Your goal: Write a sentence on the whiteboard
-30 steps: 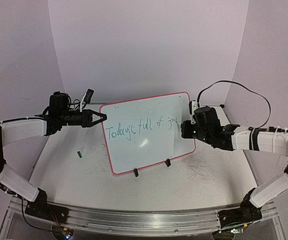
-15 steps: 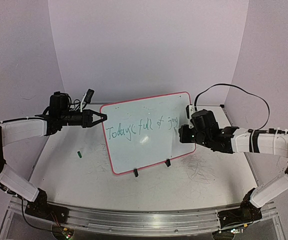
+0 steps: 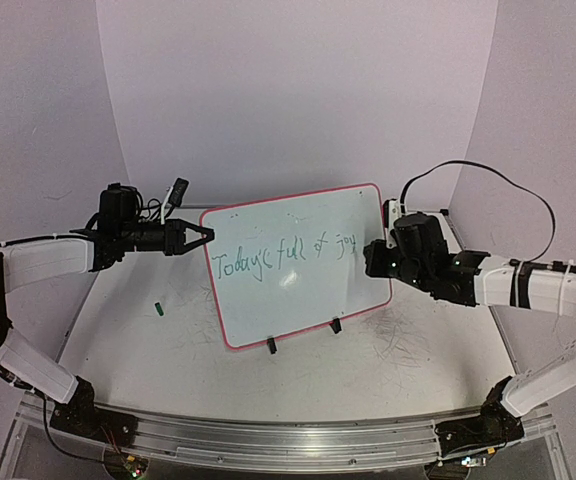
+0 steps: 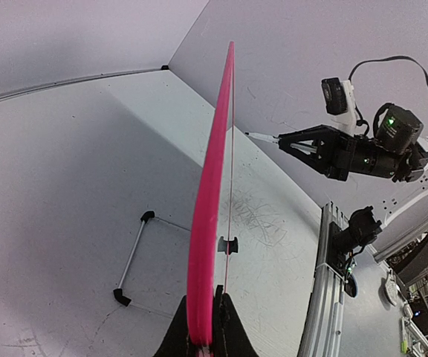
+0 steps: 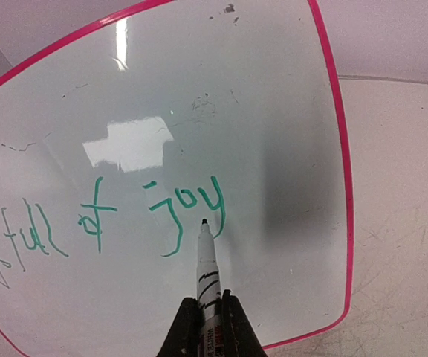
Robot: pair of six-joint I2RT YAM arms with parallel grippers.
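Looking down from the top external view, the whiteboard (image 3: 268,310) stands tilted on its two black clip feet (image 3: 271,345), with the sentence (image 3: 283,252) running in green across its middle. The left gripper (image 3: 204,236) is pinched shut on the whiteboard's left edge, exactly as it was a second ago. The right gripper (image 3: 373,258) sits at the whiteboard's right edge. Its wrist has drawn back slightly from the whiteboard over the last half second, and the writing has gained nothing. A green cap (image 3: 157,310) lies on the table to the left of the whiteboard.

In the left wrist view, the whiteboard shows edge-on as a pink rim (image 4: 212,193) rising from the closed jaws of the left gripper (image 4: 203,305). The right gripper (image 4: 288,141) aims a pen (image 4: 262,136) at the whiteboard's face.

In the right wrist view, the right gripper (image 5: 208,309) is clamped on the pen (image 5: 207,268). The pen's tip hangs at the tail of "joy" (image 5: 184,204); I cannot tell whether it touches the whiteboard. No full stop shows after the word. The small retreat suggests the lettering is done, with at most a closing dot left.
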